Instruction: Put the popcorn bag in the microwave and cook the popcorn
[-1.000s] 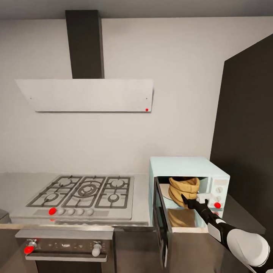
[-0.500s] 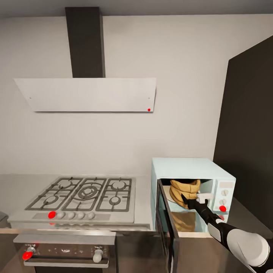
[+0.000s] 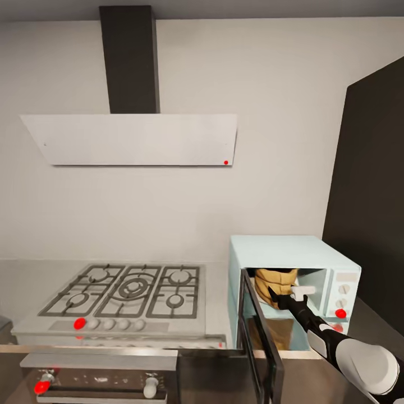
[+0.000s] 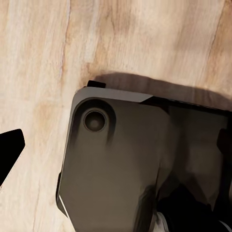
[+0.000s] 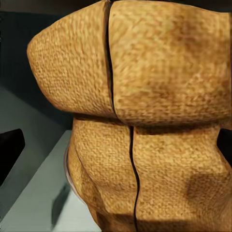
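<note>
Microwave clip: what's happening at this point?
The right gripper reaches into the open microwave, at the popcorn bag standing inside. The door hangs open toward the robot. Up close, the right wrist view shows the bag, tan and wrinkled; whether the fingers are clamped on it cannot be told. The hob sits to the left on the countertop. The left wrist camera looks at the wood floor.

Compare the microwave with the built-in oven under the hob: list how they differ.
The microwave is pale mint-blue and stands on the countertop; the oven is steel, set below the gas hob. The microwave's door hangs open with the popcorn bag inside; the oven looks shut. Both carry red-marked knobs.
</note>
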Robot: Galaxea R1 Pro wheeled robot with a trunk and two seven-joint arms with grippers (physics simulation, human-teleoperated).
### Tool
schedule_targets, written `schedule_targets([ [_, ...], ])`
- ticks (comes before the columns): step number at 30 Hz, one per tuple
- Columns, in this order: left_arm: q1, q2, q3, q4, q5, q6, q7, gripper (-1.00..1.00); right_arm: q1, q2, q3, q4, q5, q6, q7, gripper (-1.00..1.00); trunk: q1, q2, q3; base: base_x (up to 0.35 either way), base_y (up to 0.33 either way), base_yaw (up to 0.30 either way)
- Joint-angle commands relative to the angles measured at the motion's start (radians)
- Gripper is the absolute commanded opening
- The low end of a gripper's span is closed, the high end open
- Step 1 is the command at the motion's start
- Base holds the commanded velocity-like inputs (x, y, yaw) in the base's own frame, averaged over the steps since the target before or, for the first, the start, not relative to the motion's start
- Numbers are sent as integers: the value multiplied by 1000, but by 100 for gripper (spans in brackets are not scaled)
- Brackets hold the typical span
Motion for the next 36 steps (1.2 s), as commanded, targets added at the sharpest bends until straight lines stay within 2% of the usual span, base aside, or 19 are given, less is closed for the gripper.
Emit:
schedule_targets([
  [1,0,0,5,0,1,-1,0,100,-1,-1,-5,4,-3,-3,6,100,1,-1,0,125,105,0],
  [14,0,1,5,0,1,-2,0,100,-1,-1,-5,4,-3,-3,6,100,1,-1,0,104,27,0],
  [32,0,-2,5,0,1,-8,0,100,-1,-1,-5,4,-3,-3,5,100,1,-1,0,26,0,0],
  [36,0,-2,5,0,1,-7,0,100,-1,-1,-5,4,-3,-3,6,100,1,-1,0,-192,0,0],
])
